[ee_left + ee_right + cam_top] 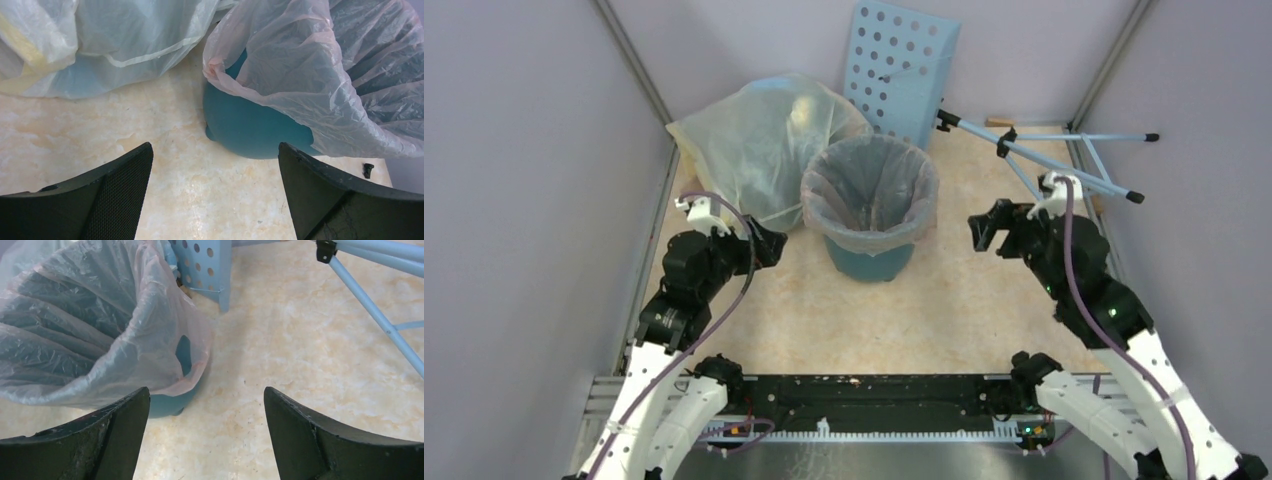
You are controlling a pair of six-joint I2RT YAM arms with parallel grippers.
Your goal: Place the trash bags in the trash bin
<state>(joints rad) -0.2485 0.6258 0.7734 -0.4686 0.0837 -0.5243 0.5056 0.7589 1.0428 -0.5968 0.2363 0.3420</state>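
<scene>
The teal-green trash bin stands in the middle of the table. A pale-pink translucent trash bag lines it, folded over the rim and hanging down the sides. The left wrist view shows the bag draped over the bin's wall; the right wrist view shows the bag and a patch of bin. My left gripper is open, left of the bin, holding nothing. My right gripper is open, right of the bin, apart from the bag.
A large bulging yellowish-clear sack lies behind and left of the bin. A light-blue perforated panel leans at the back wall. Light-blue rods on black joints stretch across the right rear. Grey walls close in on both sides.
</scene>
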